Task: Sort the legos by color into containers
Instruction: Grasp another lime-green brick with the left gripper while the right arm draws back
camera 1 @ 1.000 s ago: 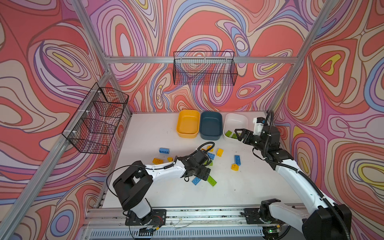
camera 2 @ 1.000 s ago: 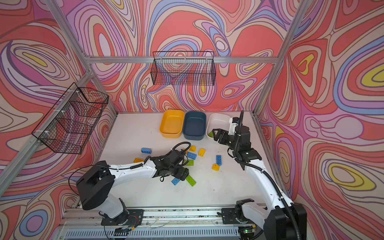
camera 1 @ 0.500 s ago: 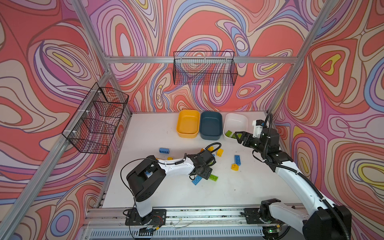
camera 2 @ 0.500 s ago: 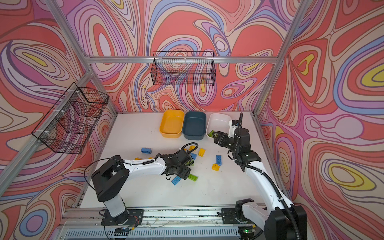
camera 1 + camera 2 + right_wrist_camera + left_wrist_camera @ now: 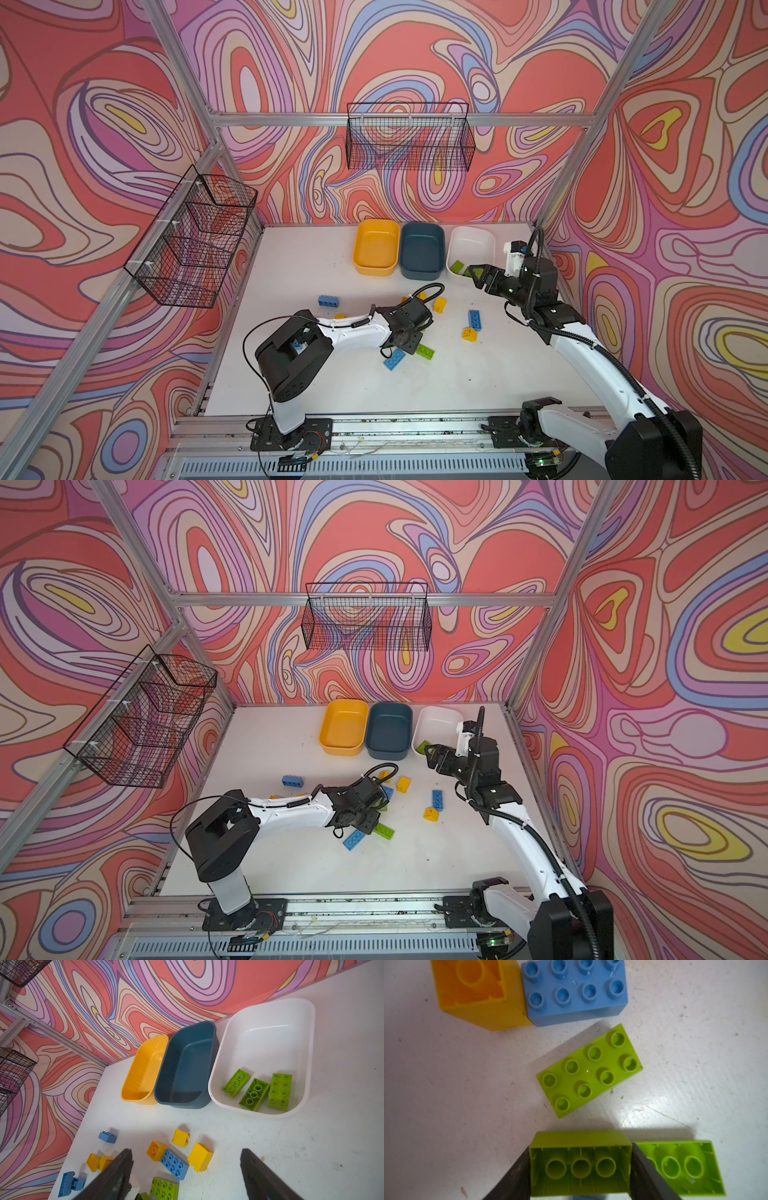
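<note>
no legible text, none on legos (image 5: 588, 1071), none on containers (image 5: 188, 1064)

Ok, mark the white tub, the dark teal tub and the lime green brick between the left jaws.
white tub (image 5: 268, 1047): right wrist view, inner surface.
dark teal tub (image 5: 187, 1068): right wrist view, bare floor.
gripped lime green brick (image 5: 580, 1167): left wrist view, hollow underside.

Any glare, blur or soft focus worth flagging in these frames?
Left wrist view: glare patch on the table, gripped green brick sharp. Right wrist view: right gripper slightly soft, highlight streak in the white tub. Both top views: evenly lit, sharp.
</note>
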Controlling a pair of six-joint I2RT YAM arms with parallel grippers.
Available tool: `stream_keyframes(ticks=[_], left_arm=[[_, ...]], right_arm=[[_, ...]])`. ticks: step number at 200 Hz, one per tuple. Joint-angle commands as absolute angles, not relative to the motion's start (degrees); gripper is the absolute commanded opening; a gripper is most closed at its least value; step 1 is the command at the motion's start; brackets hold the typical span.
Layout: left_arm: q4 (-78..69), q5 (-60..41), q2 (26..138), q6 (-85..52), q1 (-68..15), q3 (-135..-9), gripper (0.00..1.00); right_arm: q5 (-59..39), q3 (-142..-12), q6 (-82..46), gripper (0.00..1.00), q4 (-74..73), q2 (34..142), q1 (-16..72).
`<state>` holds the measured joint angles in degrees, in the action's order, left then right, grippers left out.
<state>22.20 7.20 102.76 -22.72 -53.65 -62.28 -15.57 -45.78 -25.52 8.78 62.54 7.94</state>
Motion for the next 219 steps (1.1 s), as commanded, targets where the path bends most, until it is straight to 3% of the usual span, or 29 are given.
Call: stream_keyframes(ticks=[1, 19, 61, 141, 176, 219], left_arm=[[25.0, 9.1, 101.9, -23.0, -53.9, -63.7, 0.54], [24.7, 8.4, 101.1, -23.1, -53.9, -63.9, 0.57], [24.4, 8.2, 101.8, -23.3, -53.9, -64.4, 0.77], [22.9, 11.0, 101.7, -26.3, -53.9, -62.4, 0.73], [21.6, 12.9, 99.9, -27.4, -53.8, -60.5, 0.81], [22.2, 12.7, 101.6, -27.7, -53.8, -60.8, 0.8]], right_arm=[[-16.2, -45.3, -24.8, 0.85, 9.1, 61.8, 7.7], [-16.4, -45.4, -24.8, 0.85, 9.2, 61.9, 7.8], [-16.9, -44.9, -25.2, 0.85, 8.7, 62.0, 7.7], [-16.9, -44.0, -25.1, 0.85, 9.0, 61.6, 7.7], [-17.3, -44.1, -25.0, 0.86, 8.8, 61.8, 7.8], [-17.4, -43.9, -25.1, 0.86, 8.8, 61.7, 7.7]])
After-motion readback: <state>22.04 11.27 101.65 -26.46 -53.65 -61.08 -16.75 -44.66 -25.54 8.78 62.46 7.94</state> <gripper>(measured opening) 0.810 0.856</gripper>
